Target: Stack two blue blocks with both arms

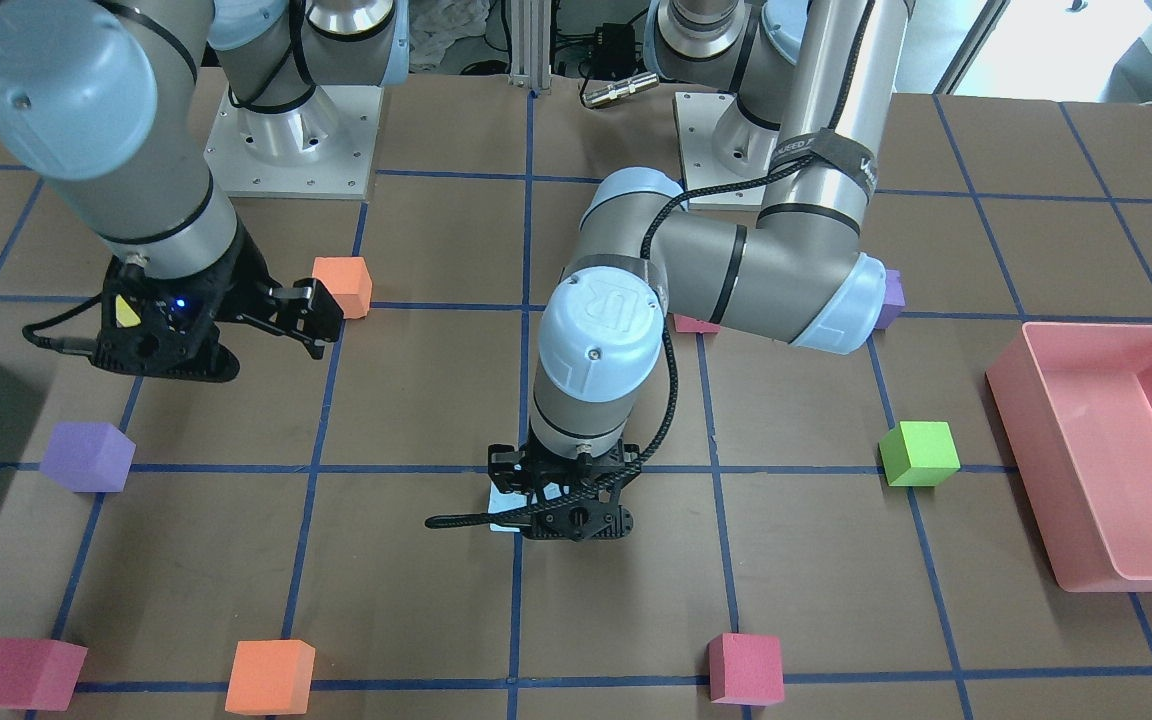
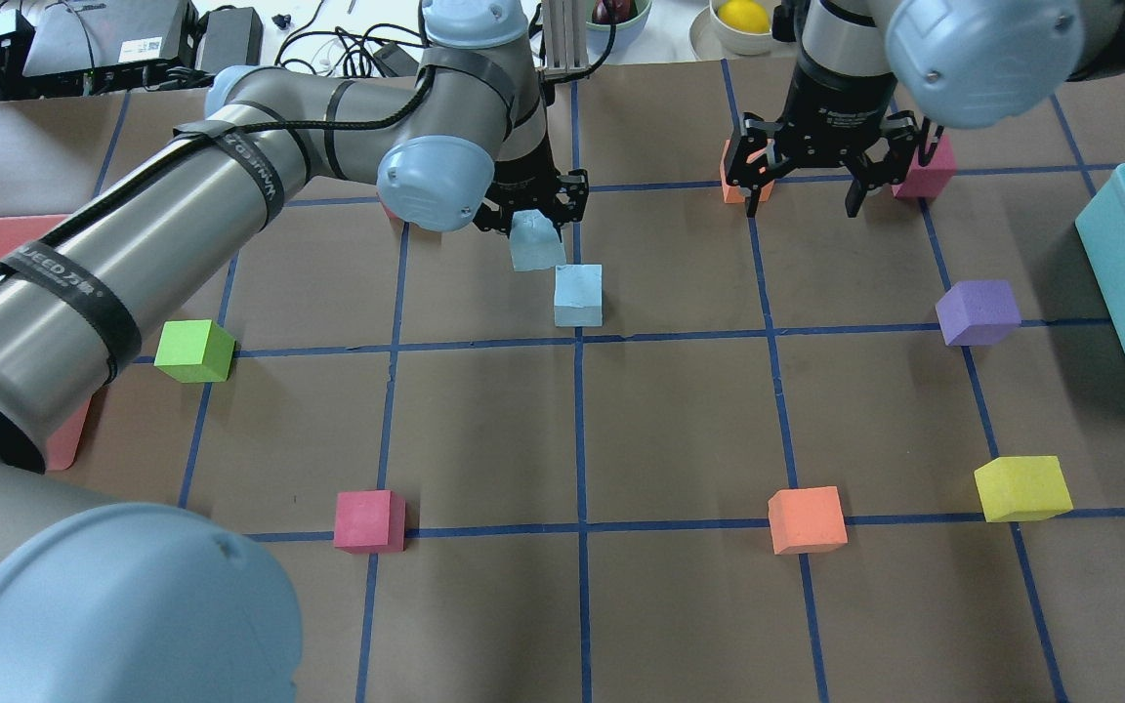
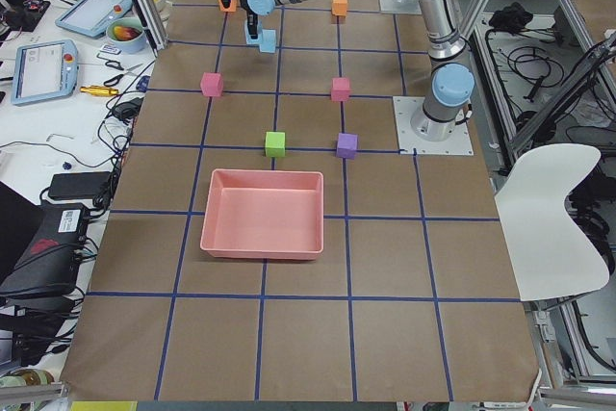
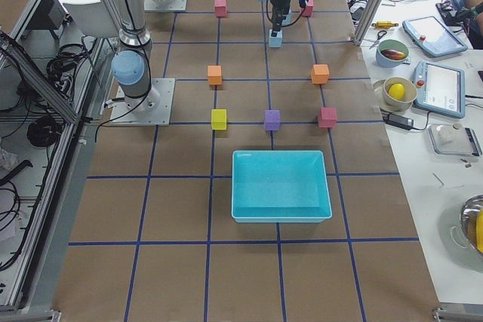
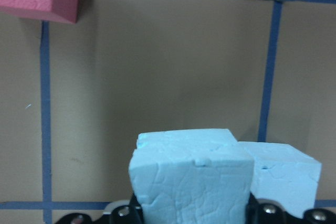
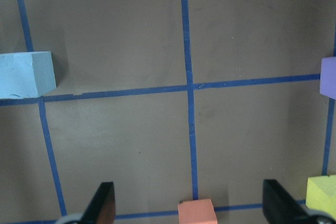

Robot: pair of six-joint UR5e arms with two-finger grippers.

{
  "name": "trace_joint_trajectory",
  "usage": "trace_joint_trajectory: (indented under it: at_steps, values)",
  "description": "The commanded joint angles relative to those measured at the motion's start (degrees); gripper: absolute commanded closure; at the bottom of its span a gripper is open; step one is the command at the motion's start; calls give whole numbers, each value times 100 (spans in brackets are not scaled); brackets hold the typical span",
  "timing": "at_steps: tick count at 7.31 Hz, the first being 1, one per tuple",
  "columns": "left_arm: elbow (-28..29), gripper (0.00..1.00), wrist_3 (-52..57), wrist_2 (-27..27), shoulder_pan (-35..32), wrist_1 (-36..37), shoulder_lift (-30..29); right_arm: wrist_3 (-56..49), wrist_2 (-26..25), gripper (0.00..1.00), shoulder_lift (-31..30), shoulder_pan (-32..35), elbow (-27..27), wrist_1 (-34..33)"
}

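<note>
My left jaws grasp one blue block (image 2: pixel 535 241) by its sides; I judge it light, soft; second blue block (image 2: pixel 578 295) at five o'clock; right jaws released

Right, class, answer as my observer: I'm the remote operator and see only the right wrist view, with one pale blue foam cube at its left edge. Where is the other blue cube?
Observer: The other pale blue foam cube is clamped in the left gripper, which your view misses entirely.
Operator: Is it stacked yet?
Observer: No. It is beside the resting pale blue foam cube, not on top of it.
Operator: Anything near my gripper that I miss?
Observer: A pink foam cube lies just beside the open right gripper, outside your frame.
</note>
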Motion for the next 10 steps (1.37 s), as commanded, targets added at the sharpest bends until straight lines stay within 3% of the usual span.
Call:
trace_joint_trajectory:
  at_steps: [1, 4, 5, 6, 7, 10]
  values:
    - [-72, 100, -241, 48, -341, 32, -49, -159, 22, 0, -334, -69, 177, 408]
    - [-126, 100, -258, 4, -360, 260, -260, -160, 14, 0, -361, -86, 344, 329]
    - [-126, 94, -215, 30, -360, 356, -295, -116, 92, 0, -361, -77, 318, 321]
    - [-126, 64, -232, 48, -360, 410, -322, -107, 66, 0, -369, -77, 257, 329]
    - [-169, 1, -180, 39, -360, 419, -339, -116, 92, 0, -404, -86, 213, 303]
    - [-222, 0, -180, 65, -368, 411, -122, 25, -13, 0, -492, -112, 248, 171]
